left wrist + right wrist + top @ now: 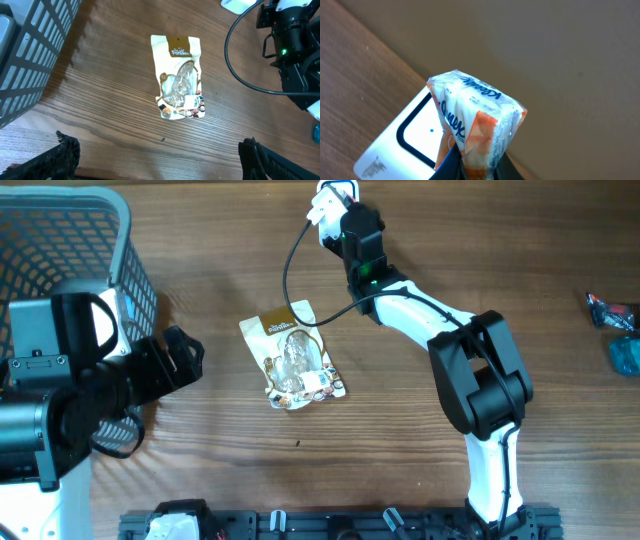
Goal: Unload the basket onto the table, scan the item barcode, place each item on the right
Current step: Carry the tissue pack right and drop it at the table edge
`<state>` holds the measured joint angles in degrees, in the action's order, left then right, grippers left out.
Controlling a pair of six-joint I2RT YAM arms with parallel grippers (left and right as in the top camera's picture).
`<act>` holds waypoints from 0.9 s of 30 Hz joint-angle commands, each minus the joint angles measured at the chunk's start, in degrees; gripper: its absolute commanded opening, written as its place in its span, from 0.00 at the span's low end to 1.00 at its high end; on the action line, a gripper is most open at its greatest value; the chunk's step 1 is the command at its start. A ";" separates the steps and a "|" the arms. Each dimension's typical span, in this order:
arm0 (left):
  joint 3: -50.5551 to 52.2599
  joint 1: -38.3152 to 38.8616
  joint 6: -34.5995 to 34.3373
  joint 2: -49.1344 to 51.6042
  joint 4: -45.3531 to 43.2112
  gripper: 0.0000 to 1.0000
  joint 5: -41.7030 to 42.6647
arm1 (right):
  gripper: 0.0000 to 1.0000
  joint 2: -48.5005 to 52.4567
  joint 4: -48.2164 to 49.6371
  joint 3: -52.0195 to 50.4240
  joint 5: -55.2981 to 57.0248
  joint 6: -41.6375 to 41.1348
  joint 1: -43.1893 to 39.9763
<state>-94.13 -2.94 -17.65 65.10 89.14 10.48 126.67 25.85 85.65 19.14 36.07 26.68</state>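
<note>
Right gripper (470,169) clamps a crinkly plastic tissue pack (477,120) over a flat white scanner (395,145) on the wood-grain table (400,440) beside a beige wall (560,50); left gripper (160,155) gapes.

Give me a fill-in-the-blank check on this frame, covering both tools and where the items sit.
1. The right tool is shut on a tissue pack branded ____.
2. The left tool stands ____, apart from the snack pouch on the table.
3. The grey basket stands beside the ____ arm.
Missing words: Kleenex; open; left.
</note>
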 commanded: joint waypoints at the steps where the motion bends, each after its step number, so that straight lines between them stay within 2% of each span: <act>1: -0.52 0.26 0.74 0.15 -0.13 1.00 -0.09 | 0.05 -0.28 0.28 0.59 0.07 -7.82 -0.42; 2: -0.52 0.26 0.74 0.15 -0.15 1.00 -0.11 | 0.05 -0.37 0.55 0.61 1.36 -10.58 -0.63; 4: -0.52 0.26 0.74 0.15 -0.15 1.00 -0.11 | 0.05 -1.70 0.28 0.61 5.73 -21.79 -2.32; 6: -0.52 0.26 0.74 0.15 -0.15 1.00 -0.11 | 0.05 -3.96 -2.62 0.61 5.35 -31.47 -5.18; 9: -0.52 0.26 0.74 0.15 -0.15 1.00 -0.11 | 0.05 -8.59 -10.64 0.61 4.94 -39.76 -11.91; 13: -0.52 0.26 0.74 0.15 -0.13 1.00 -0.11 | 0.05 -13.86 -26.12 0.61 11.52 -49.94 -23.82; 18: -0.52 0.26 0.74 0.15 -0.13 1.00 -0.11 | 0.05 -15.12 -43.08 0.46 9.68 -60.81 -40.19; 21: -0.52 0.26 0.74 0.15 -0.13 1.00 -0.11 | 0.05 -15.12 -48.37 -0.15 6.23 -65.75 -47.78; 25: -0.52 0.26 0.74 0.15 -0.13 1.00 -0.11 | 0.05 -15.12 -50.84 -0.28 6.23 -68.00 -52.87; 27: -0.52 0.26 0.72 0.15 -0.13 1.00 -0.11 | 0.23 -15.12 -51.54 -0.28 6.25 -68.00 -54.45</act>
<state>-94.13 -2.94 -17.65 65.10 89.14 10.48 112.27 -25.06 85.67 26.57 -28.86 -26.63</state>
